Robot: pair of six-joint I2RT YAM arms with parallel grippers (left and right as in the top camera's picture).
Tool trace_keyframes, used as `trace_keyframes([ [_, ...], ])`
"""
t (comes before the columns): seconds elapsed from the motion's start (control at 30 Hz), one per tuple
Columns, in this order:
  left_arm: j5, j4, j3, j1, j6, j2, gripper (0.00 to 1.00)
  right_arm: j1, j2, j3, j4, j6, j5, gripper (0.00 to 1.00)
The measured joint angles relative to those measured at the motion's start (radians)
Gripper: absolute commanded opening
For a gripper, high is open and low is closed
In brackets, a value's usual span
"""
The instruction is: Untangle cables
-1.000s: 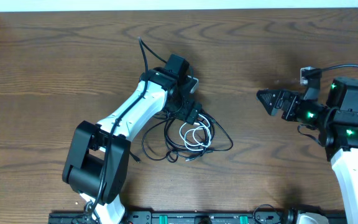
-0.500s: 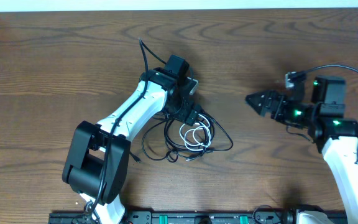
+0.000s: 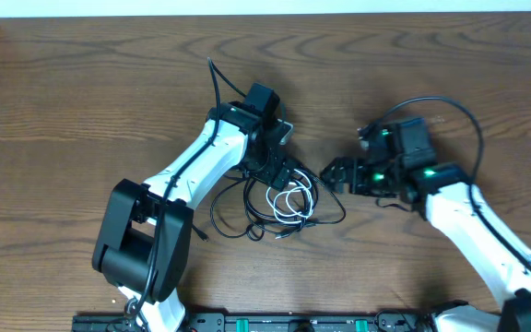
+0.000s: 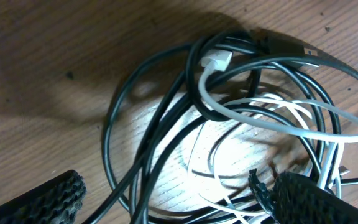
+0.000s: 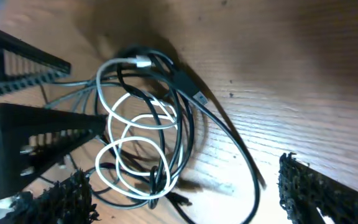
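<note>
From overhead, the cables (image 3: 284, 198) lay in one knotted heap near the middle of the table (image 3: 81, 74). The left gripper (image 3: 281, 170) hovered above the heap's upper edge and the right gripper (image 3: 332, 175) sat just beside its right edge. To my eye the danger was the two crowding the same small knot. If both closed there, they might knock into each other, or simply drag the whole bundle along without loosening it.

Through the left wrist camera, the left gripper's fingers (image 4: 42, 199) stood spread wide, clasping nothing. Black loops and the white cable (image 4: 272, 115) lay on the wood between them. A bite here would likely catch several strands at once and pull the knot tighter.

In the right wrist view, the right gripper's fingers (image 5: 316, 186) were also parted wide and empty. The heap lay ahead of them, with the left gripper at its far side. Whether the tips brushed the outer black loop I couldn't quite tell, as the picture was blurred there.
</note>
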Motion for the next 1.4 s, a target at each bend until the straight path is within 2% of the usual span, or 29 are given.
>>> trace_keyframes([
  [0.2,-0.039,0.002,0.0,0.039,0.003,-0.019,0.97,0.066,0.05,0.0,0.03,-0.002,0.073,0.9],
  [0.33,-0.071,0.002,0.0,0.085,0.003,-0.107,0.97,0.101,0.101,0.0,0.079,-0.003,0.113,0.89],
  [0.5,-0.076,0.002,0.0,0.129,0.003,-0.177,0.97,0.153,0.178,0.002,0.135,-0.005,0.134,0.8],
  [0.67,-0.079,0.001,0.0,0.149,0.003,-0.185,0.98,0.195,0.248,0.002,0.166,-0.007,0.171,0.78],
  [0.87,-0.079,0.002,0.0,0.149,0.003,-0.185,0.98,0.211,0.259,0.012,0.185,-0.011,0.172,0.76],
  [1.17,-0.08,0.024,0.0,0.149,0.003,-0.185,0.98,0.211,0.261,0.012,0.197,-0.031,0.171,0.67],
  [1.4,-0.079,0.047,0.0,0.149,0.003,-0.185,0.97,0.212,0.27,0.012,0.19,-0.074,0.241,0.62],
])
